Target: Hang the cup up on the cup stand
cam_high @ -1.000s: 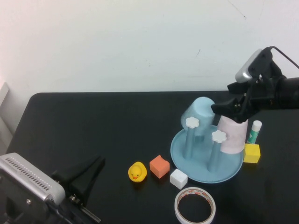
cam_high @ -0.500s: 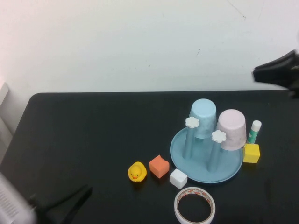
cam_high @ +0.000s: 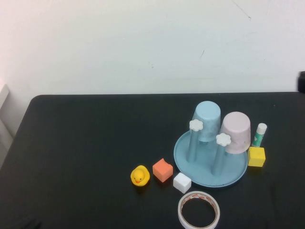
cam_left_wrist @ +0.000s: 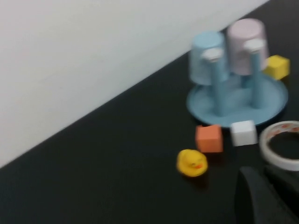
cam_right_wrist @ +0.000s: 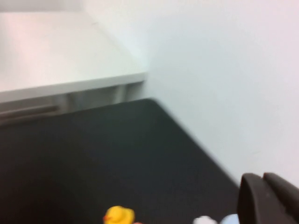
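Black bench [cam_high: 86, 143] under white wall. Cup [cam_high: 236, 132] inverted on stand [cam_high: 209, 176], right rear peg. Left tool [cam_left_wrist: 261, 198] closed, empty, near front-left. Right tool [cam_right_wrist: 268, 198] closed, empty, off right edge.

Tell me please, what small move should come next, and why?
Probably none beyond parking both arms: the pink cup already hangs upside down on the cup stand, nothing holding it. The right tool is shut, away at the table's right edge; the left tool, shut, sits near-left.

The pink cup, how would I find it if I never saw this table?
Look on the black table for the round light blue cup stand. Two upside-down plastic cups sit on its pegs; the pale pink cup is the one nearest the yellow cube, not the light blue cup.
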`<act>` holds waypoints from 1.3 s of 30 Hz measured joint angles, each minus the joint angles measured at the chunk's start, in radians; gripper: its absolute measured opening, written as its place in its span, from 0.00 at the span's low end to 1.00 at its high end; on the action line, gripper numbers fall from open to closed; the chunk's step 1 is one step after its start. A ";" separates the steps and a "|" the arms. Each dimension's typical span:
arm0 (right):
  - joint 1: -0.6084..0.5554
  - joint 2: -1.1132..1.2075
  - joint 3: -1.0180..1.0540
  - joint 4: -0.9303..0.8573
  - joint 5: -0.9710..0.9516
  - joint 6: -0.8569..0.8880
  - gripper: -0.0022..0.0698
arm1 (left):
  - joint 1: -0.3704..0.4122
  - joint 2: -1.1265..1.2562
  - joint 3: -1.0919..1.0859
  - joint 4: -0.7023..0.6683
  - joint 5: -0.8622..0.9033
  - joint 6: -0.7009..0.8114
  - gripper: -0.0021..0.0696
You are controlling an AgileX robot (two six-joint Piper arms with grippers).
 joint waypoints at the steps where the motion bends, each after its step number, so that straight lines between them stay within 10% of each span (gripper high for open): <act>1: 0.000 -0.049 0.025 0.003 -0.026 0.000 0.03 | 0.005 0.000 0.000 0.030 0.000 -0.018 0.03; 17: -0.002 -0.638 0.184 -0.008 -0.238 0.060 0.03 | 0.005 -0.004 0.000 0.057 0.004 -0.061 0.03; 39: -0.002 -0.688 0.274 -0.017 -0.470 0.079 0.03 | 0.005 -0.006 0.000 0.057 0.004 -0.061 0.03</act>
